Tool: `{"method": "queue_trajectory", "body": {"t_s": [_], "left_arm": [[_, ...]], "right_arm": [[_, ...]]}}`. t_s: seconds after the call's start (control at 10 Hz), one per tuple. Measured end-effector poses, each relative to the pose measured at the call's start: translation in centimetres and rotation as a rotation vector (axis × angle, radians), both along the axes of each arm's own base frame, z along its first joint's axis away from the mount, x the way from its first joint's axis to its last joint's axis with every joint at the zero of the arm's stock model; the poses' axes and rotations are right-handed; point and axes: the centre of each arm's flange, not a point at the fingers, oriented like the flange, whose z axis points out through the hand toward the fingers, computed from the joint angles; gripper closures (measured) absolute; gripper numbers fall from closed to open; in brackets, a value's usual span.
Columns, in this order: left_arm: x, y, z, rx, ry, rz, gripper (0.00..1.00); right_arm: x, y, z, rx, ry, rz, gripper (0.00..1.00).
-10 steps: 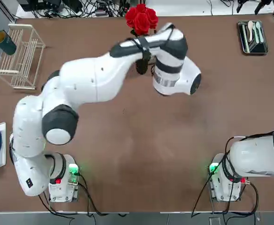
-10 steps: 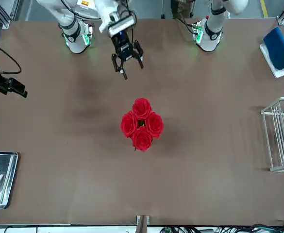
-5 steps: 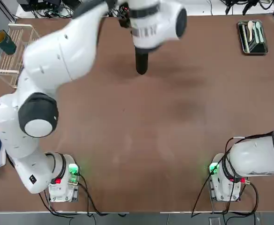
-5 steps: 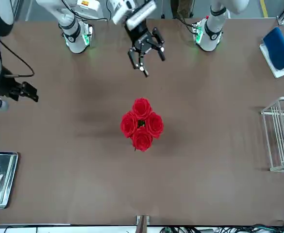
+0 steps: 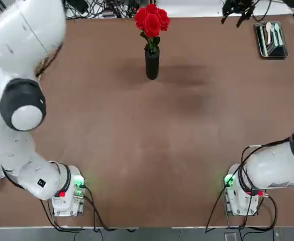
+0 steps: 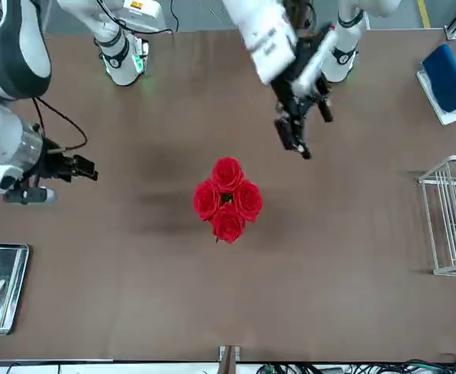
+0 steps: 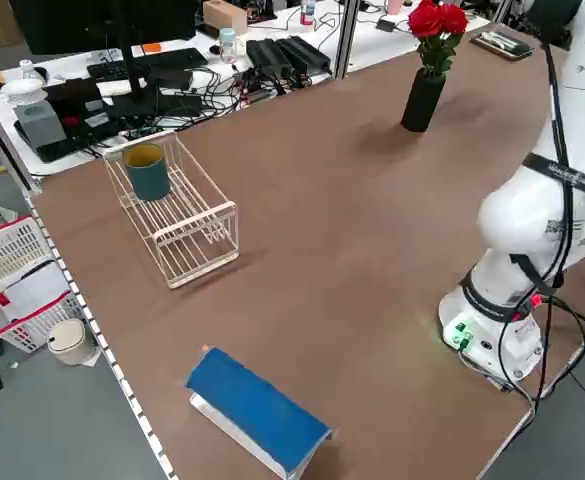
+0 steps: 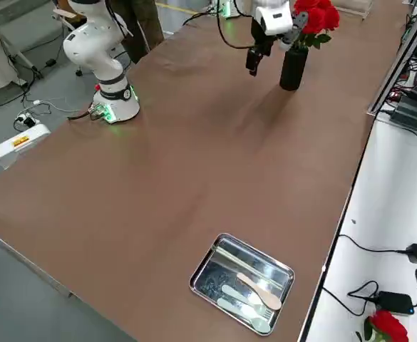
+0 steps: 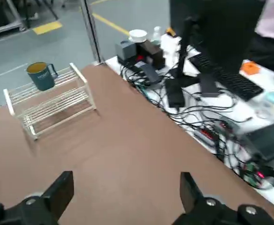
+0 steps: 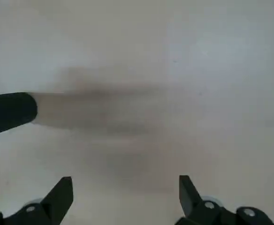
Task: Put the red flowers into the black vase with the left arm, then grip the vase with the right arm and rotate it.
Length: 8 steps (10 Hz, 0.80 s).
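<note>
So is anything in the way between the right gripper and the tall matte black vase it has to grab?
Nothing visible. Only bare brown table lies between the open right gripper and the slim black vase, which already holds the red roses. The open left gripper hangs on the vase's other side.

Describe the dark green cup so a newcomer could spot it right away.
Look at the brown table, then at the white wire rack near its edge on the robot's left side. The dark green cup sits on top of that rack. It is short with a yellow inside, unlike the tall black vase holding the red flowers.
</note>
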Motion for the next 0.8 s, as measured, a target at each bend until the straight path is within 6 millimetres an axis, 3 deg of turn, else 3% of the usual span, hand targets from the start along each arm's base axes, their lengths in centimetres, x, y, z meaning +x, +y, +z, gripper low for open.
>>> {"method": "queue_trajectory", "body": {"t_s": [0.3, 0.5, 0.8], "left_arm": [[5.2, 15.1, 4.2, -0.105, 0.175, -0.005, 0.00], [6.1, 23.3, 6.2, -0.197, 0.258, -0.036, 0.00], [5.5, 28.3, 6.8, -0.316, 0.399, -0.182, 0.00]], "right_arm": [[-1.0, 10.7, -2.1, 0.033, -0.007, -0.074, 0.00], [-2.4, 16.8, -5.0, 0.058, -0.005, -0.118, 0.00], [-2.4, 21.0, -9.2, 0.097, -0.003, -0.143, 0.00]]}}
